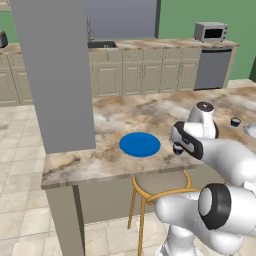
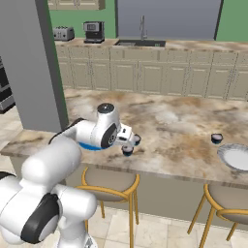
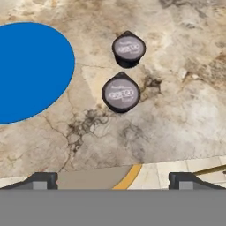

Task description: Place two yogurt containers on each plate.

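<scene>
A flat blue plate [image 3: 31,70] lies on the marble counter, left of two yogurt containers [image 3: 121,93] [image 3: 128,48] that stand close together, dark with pale lids. My gripper [image 3: 113,180] hangs open above them with nothing between its fingertips [image 3: 42,180]. The right base view shows both cups [image 2: 128,150] [image 2: 137,139] just beside my hand near the counter's front edge, and the blue plate [image 2: 89,145] is mostly hidden behind my arm. A third yogurt container [image 2: 216,138] stands far right, next to the grey-white plate [image 2: 236,157]. The blue plate [image 1: 140,144] is fully visible in the left base view.
A wide grey pillar [image 1: 55,75] stands on the counter's left end. Two wooden stools [image 2: 109,186] [image 2: 227,201] sit under the counter's front edge. Cabinets, a sink [image 2: 140,42] and a microwave [image 1: 211,31] line the back wall.
</scene>
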Motion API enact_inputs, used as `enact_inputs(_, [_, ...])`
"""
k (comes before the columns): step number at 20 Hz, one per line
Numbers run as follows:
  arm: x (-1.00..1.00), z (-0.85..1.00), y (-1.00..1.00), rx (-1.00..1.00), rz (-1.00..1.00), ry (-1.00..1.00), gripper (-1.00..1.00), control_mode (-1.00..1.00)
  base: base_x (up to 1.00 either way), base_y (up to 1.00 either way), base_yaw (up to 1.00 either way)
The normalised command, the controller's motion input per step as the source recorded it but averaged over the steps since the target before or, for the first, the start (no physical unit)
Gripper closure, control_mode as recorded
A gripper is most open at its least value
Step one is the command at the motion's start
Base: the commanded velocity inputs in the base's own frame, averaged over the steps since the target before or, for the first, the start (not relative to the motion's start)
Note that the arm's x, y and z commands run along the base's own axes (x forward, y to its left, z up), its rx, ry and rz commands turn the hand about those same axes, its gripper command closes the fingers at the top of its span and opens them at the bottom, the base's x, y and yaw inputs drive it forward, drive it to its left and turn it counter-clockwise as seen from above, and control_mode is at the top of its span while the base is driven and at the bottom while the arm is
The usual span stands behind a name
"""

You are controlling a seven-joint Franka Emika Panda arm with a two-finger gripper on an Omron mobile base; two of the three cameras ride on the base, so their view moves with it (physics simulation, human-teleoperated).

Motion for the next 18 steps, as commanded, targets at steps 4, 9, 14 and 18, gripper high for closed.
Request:
enact_inputs(4, [0.08, -0.19, -0.14, 0.00, 0.00, 0.00, -1.00, -1.00, 0.00, 0.00, 0.00])
enact_inputs(9, [0.15, -0.23, -0.10, 0.00, 0.00, 0.00, -1.00, -1.00, 0.00, 0.00, 0.00])
enact_inputs(14, [0.19, -0.19, -0.02, 0.00, 0.00, 0.00, -1.00, -1.00, 0.00, 0.00, 0.00])
enact_inputs(18, [0.28, -0.14, 0.00, 0.00, 0.00, 0.00, -1.00, -1.00, 0.00, 0.00, 0.00])
